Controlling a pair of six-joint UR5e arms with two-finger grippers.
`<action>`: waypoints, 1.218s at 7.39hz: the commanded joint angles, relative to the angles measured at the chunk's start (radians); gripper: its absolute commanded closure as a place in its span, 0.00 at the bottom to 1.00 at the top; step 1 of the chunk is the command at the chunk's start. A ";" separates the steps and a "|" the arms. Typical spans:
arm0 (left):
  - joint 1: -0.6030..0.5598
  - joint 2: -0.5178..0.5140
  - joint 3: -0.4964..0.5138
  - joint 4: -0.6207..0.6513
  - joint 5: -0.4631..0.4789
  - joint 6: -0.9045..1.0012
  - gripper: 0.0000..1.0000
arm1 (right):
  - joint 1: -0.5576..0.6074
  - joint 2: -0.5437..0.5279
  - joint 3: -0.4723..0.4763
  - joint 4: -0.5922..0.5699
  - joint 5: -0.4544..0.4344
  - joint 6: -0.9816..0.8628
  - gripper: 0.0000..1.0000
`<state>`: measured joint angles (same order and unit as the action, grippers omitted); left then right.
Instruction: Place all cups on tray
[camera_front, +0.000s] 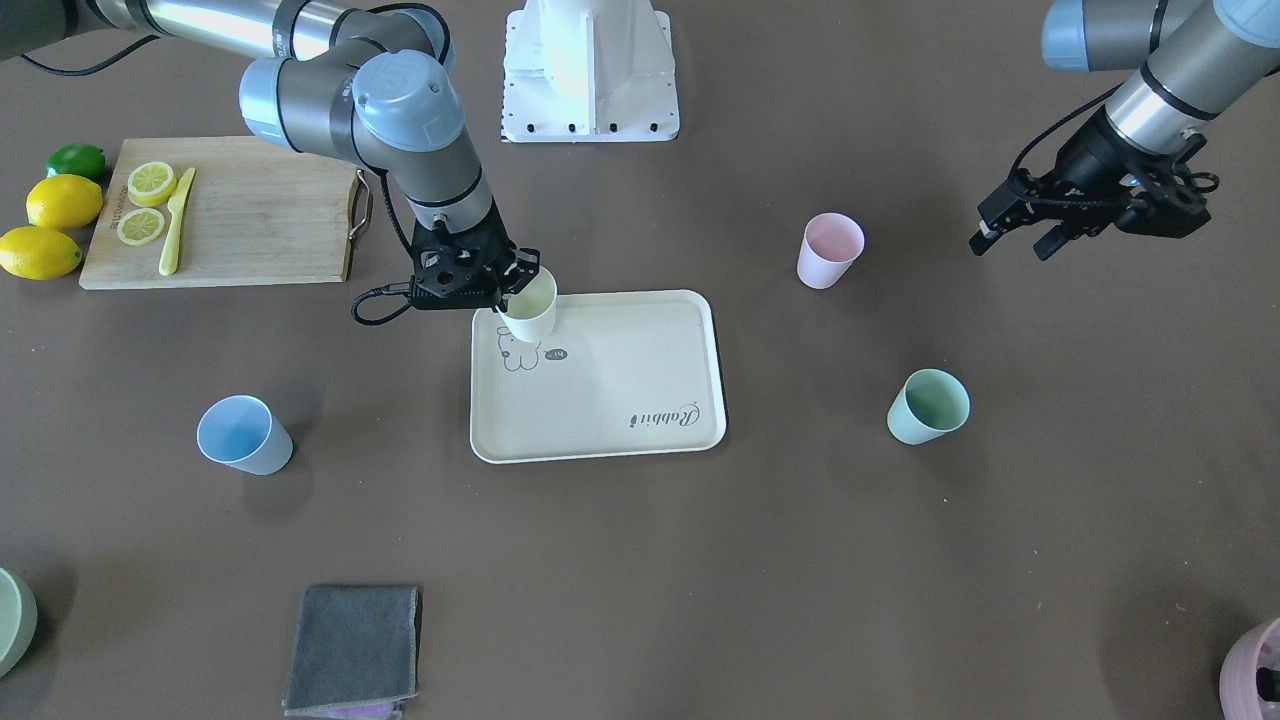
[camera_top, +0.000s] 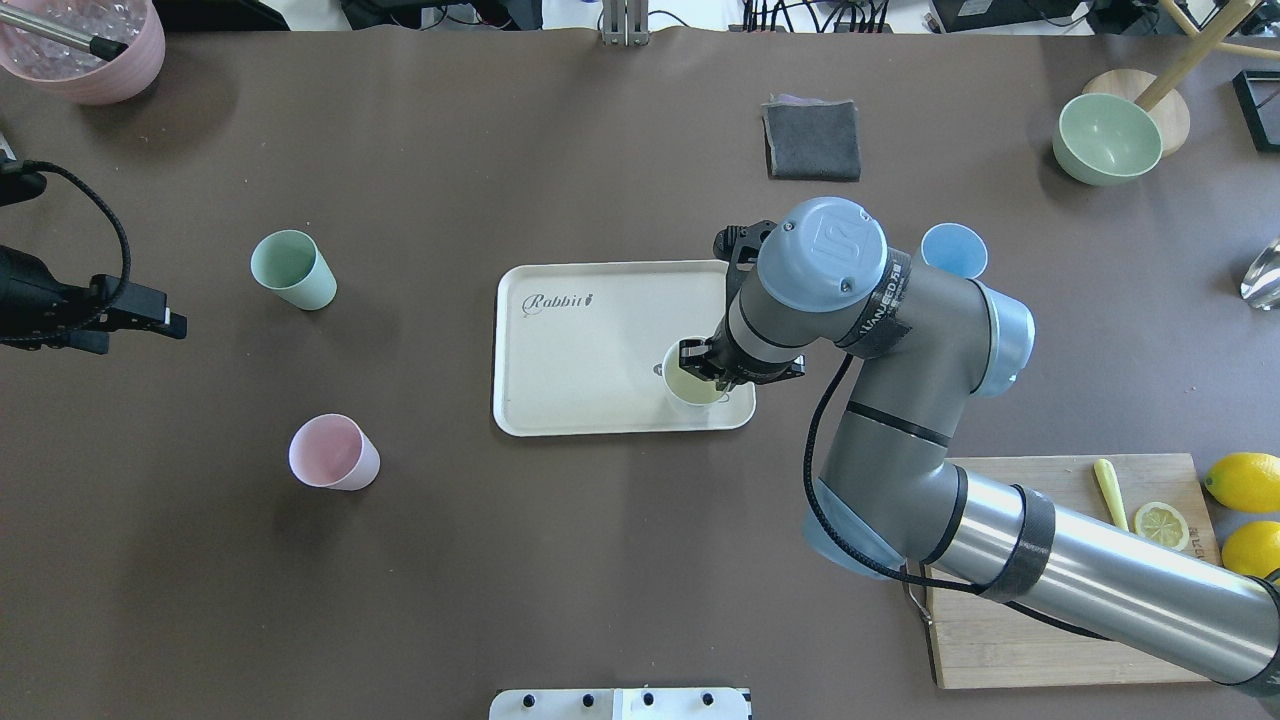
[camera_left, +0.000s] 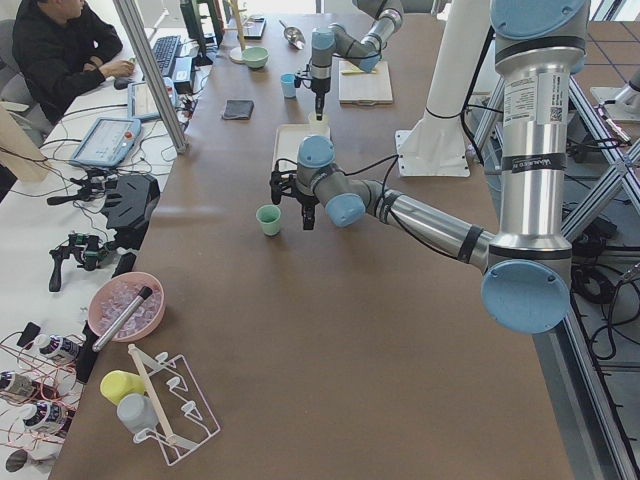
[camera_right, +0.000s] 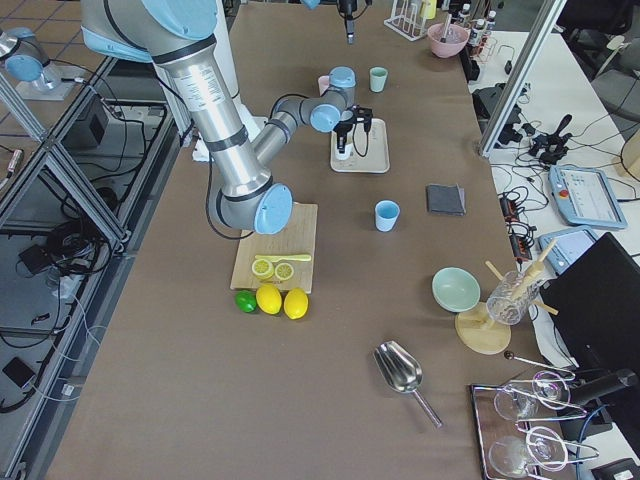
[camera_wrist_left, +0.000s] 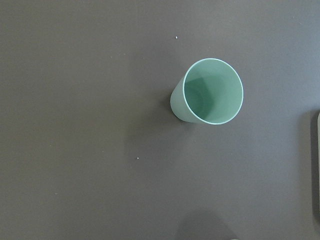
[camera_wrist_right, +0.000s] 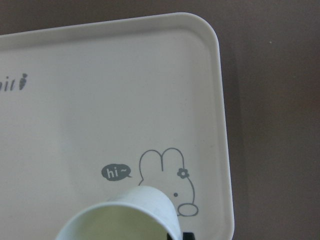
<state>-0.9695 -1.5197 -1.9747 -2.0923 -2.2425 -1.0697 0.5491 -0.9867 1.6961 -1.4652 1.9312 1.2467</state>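
- The mauve pot (camera_top: 85, 60) at the far left corner holds clear, glassy pieces and a dark-tipped metal handle.
- The left gripper (camera_front: 1015, 240) hangs above the table with its fingers spread, holding nothing, near the mint green cup (camera_top: 293, 270).
- The mint green cup stands upright on the table, left of the tray, with its bare bottom in sight.
- The pink cup (camera_top: 333, 452) stands upright on the table, nearer the robot.
- The tray (camera_top: 590, 350) carries the yellow cup (camera_top: 690, 392) at its rabbit corner.
- The right gripper (camera_top: 705, 365) pinches the yellow cup's rim, one finger inside and one outside; I cannot tell whether the cup's base touches the tray.
- The blue cup (camera_top: 955, 250) stands on the table right of the tray, partly behind the right arm.
- The green bowl (camera_top: 1105, 140) sits far right.
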 joint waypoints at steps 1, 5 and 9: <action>0.053 0.001 -0.030 0.000 0.021 -0.051 0.02 | 0.008 -0.001 -0.010 0.011 -0.003 0.000 0.91; 0.217 0.036 -0.094 0.000 0.150 -0.171 0.02 | 0.044 0.019 -0.004 0.009 -0.017 0.057 0.00; 0.412 0.030 -0.082 0.002 0.351 -0.254 0.03 | 0.170 0.008 0.069 -0.009 0.139 0.050 0.00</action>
<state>-0.6062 -1.4814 -2.0621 -2.0910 -1.9376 -1.2966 0.6771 -0.9742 1.7482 -1.4712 2.0200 1.3000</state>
